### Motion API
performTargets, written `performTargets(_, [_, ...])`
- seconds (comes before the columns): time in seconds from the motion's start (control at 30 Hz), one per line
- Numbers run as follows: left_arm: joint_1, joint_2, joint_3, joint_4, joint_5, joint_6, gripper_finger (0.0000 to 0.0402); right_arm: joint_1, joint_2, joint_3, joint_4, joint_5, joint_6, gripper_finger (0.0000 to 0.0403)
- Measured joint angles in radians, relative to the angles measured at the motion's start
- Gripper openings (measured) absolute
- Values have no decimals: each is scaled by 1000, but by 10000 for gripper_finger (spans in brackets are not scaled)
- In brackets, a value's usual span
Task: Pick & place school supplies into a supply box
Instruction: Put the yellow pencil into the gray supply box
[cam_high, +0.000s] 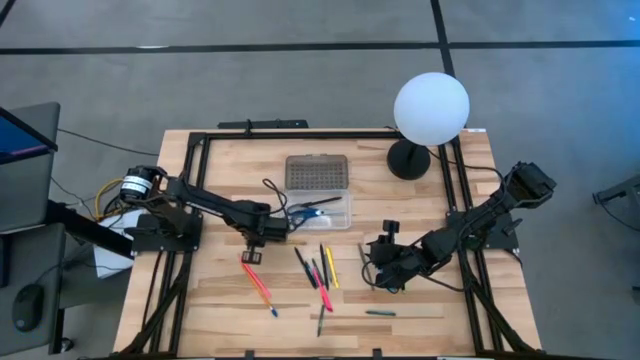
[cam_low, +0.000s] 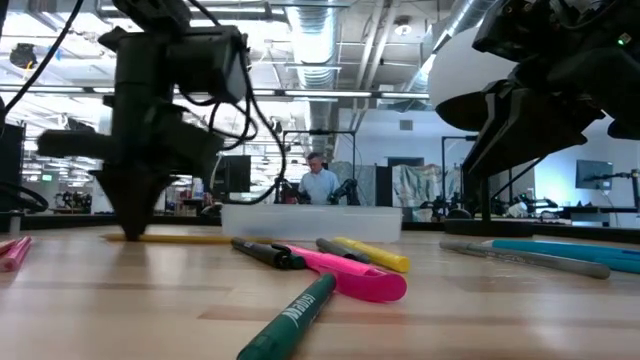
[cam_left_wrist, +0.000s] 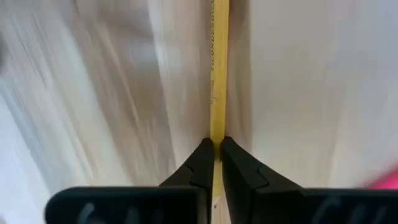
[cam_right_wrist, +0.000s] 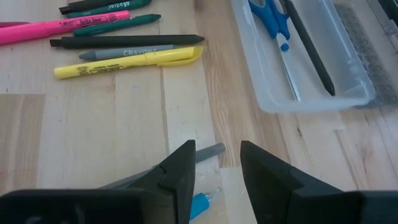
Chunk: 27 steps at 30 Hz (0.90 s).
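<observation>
Yellow pencil (cam_left_wrist: 218, 74), left hand (cam_left_wrist: 213, 147) pinching, wooden table (cam_left_wrist: 311, 93)

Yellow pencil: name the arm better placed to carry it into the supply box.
Left. The left gripper is shut on the yellow pencil beside the supply box; the right gripper is open, farther off.

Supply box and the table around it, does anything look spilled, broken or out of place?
Nothing stands out. The clear plastic supply box lies open and upright, holding blue-handled scissors and a black pen. The left gripper pinches a yellow pencil on the wooden table.
</observation>
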Motion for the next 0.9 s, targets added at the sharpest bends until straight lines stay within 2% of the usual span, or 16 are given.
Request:
performTargets(0.17, [0,2,-4,-75,-1,-68,9,0,0,0,0,-1,0,120])
performTargets(0.43, [1,3,-6,-18,5,-58,81,0,0,0,0,-1,0,120])
performTargets(0.57, [-2,3,-6,-9,-1,6,95,0,0,0,0,-1,0,120])
performTargets(0.7, [-13,3,-6,3,-19,52,77,0,0,0,0,-2,0,120])
performTargets(0.9, [-28,3,-5,14,-37,80,18,0,0,0,0,-2,0,120])
